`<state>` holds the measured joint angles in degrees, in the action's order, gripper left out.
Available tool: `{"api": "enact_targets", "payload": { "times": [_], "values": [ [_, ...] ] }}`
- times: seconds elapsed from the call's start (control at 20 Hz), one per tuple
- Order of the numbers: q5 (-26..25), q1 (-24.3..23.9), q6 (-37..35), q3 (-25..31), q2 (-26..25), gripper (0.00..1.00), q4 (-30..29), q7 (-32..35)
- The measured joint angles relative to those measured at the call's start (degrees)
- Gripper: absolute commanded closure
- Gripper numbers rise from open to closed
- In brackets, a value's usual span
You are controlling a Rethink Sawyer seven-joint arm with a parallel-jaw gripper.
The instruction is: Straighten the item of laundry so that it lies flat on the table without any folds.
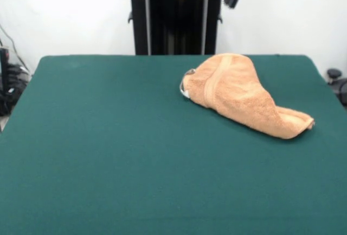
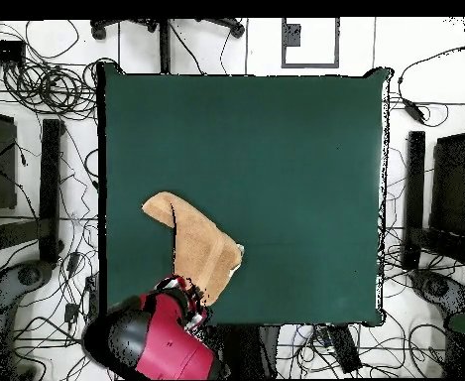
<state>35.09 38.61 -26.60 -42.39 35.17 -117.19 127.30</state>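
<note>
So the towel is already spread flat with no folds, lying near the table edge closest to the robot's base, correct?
Not quite. The orange-tan towel is folded over itself into a bunched, elongated shape, not spread flat; the front view shows the doubled layers. The rest holds: in the overhead view it lies on the green table near the edge by the robot's base.

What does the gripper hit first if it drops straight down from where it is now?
Probably the towel: overhead, the gripper hangs over its end nearest the robot, at the table edge. The front view shows it raised well above, so the exact touchdown spot is uncertain.
</note>
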Motion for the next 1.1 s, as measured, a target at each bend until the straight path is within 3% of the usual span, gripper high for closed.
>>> {"api": "enact_targets", "payload": {
  "times": [0.25, 0.5, 1.1],
  "values": [
    [0.01, -3.72, 8.59, 3.64, -5.84, 1.00, 1.15, 0.00],
    [0.04, -5.07, 12.68, 5.83, -11.07, 1.00, 2.45, 0.00],
    [3.30, -0.98, 12.33, 6.65, -22.32, 1.00, 7.21, 1.59]
  ]
}}
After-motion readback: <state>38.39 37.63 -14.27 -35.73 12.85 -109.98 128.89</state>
